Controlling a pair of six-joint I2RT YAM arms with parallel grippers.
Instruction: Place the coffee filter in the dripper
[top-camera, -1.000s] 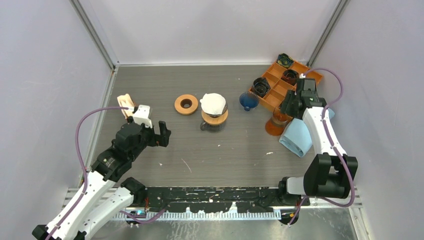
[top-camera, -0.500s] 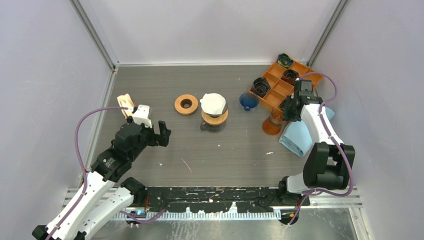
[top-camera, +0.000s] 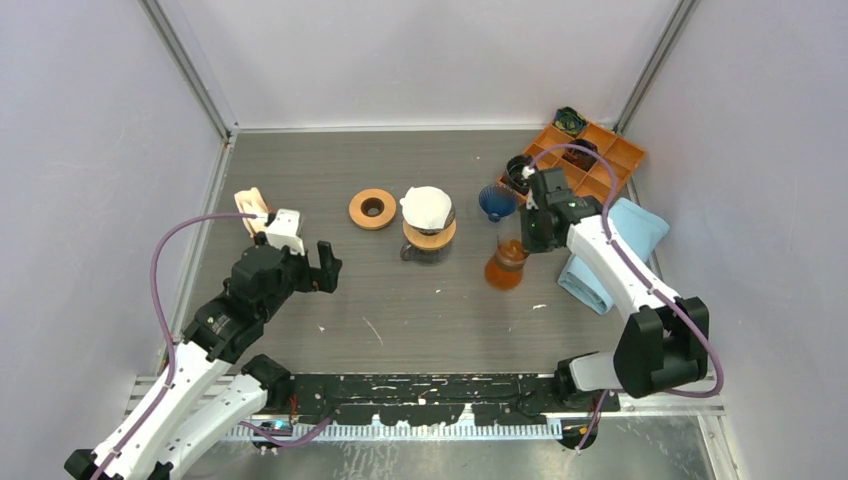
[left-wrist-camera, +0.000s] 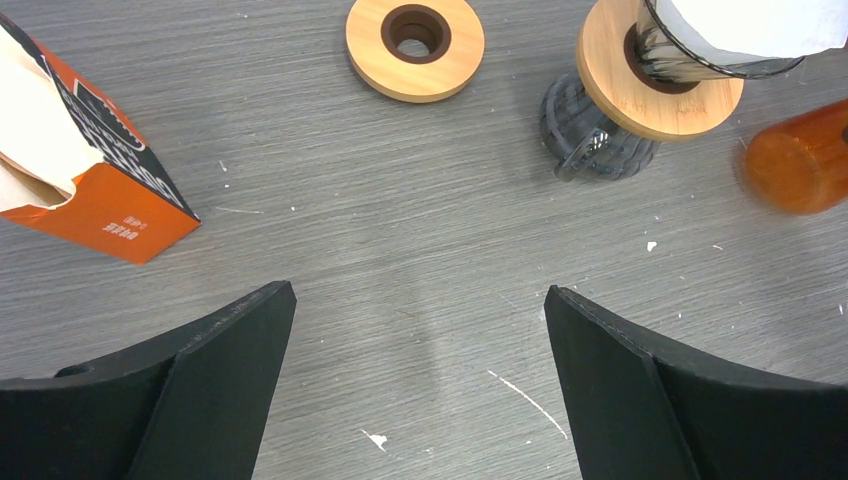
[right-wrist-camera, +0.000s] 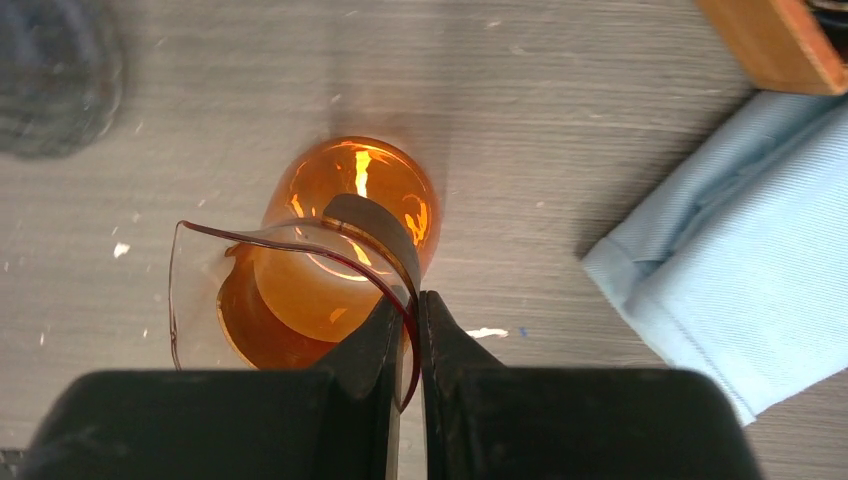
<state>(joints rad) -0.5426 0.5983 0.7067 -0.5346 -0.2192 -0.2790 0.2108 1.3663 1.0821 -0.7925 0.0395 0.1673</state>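
From above, my right fingers (top-camera: 527, 232) are pinched on the rim of the orange glass vessel (top-camera: 505, 268), low at the table (top-camera: 400, 310) just right of the white coffee filter (top-camera: 426, 206) (which is nested over the carafe (top-camera: 418, 250)). My left wrist shows my left fingers (left-wrist-camera: 220, 350) spread wide and holding nothing, with the filter ahead and to their right. My right wrist shows the thin glass rim clamped, with the vessel's mouth upward below me.

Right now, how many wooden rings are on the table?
2. One wooden ring lies loose, left of the glass carafe; the other sits atop that carafe, under the filter-lined dripper. None seems hidden.
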